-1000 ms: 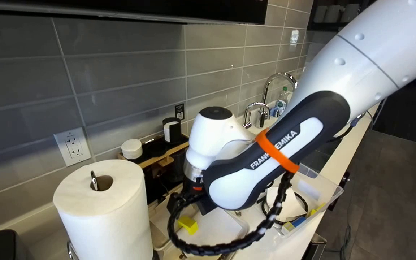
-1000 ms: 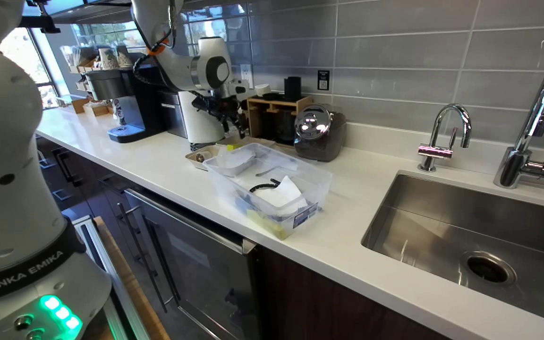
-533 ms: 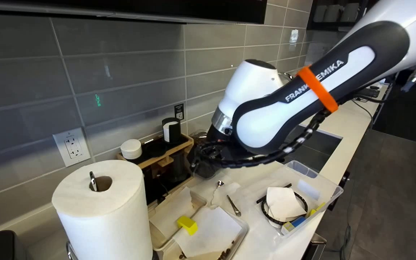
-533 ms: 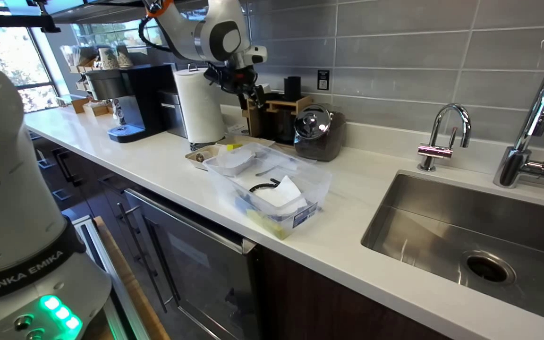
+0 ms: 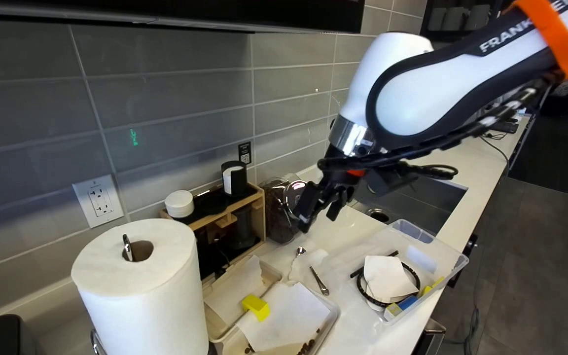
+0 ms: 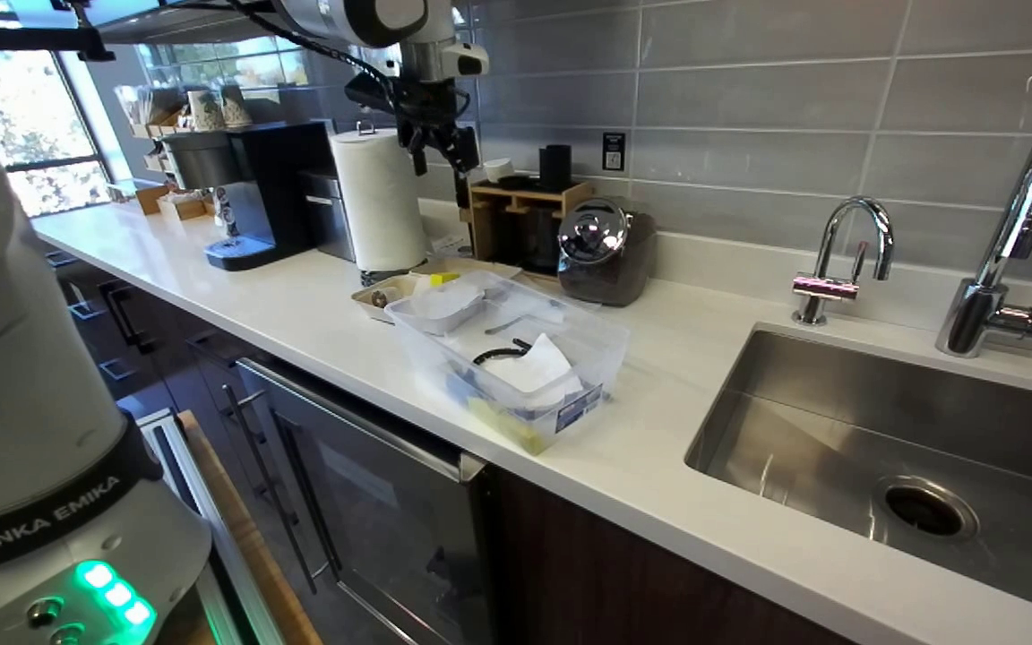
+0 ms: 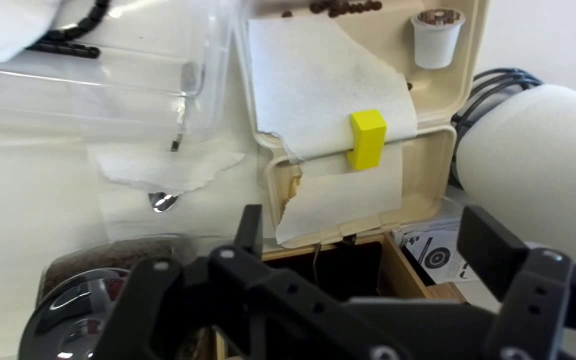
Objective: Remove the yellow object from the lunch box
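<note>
The yellow object (image 5: 256,306) is a small bright yellow block. It lies on white paper in the open lunch box (image 5: 221,319), a shallow beige two-part container, across the join of its halves. Both also show in the wrist view, the yellow object (image 7: 367,140) and the lunch box (image 7: 425,172). In an exterior view only the top of the yellow object (image 6: 442,279) shows above the lunch box (image 6: 382,294). My gripper (image 5: 318,222) is open and empty, in the air well above the counter. In the wrist view my gripper's (image 7: 368,240) fingers are wide apart, with nothing between them.
A paper towel roll (image 5: 141,315) stands beside the lunch box. A wooden organizer (image 5: 258,212) and a jar with a shiny lid (image 5: 279,212) stand by the wall. A clear plastic bin (image 5: 414,229) and a spoon (image 5: 319,282) lie beyond. A coffee pod (image 7: 436,42) sits in the lunch box.
My arm has risen and moved away from over the lunch box, which now shows uncovered in an exterior view. The yellow object and the lunch box have not moved.
</note>
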Robot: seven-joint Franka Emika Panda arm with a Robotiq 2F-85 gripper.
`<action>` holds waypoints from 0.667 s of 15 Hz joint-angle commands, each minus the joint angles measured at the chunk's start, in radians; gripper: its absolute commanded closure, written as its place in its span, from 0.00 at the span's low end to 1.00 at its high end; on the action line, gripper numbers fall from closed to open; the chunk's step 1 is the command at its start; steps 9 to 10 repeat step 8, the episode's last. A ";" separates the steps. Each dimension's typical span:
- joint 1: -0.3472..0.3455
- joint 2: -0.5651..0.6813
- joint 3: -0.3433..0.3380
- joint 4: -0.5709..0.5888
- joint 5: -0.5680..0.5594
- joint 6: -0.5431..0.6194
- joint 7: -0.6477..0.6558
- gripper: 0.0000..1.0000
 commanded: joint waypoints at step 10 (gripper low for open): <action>-0.004 -0.138 -0.049 -0.020 -0.099 -0.132 0.003 0.00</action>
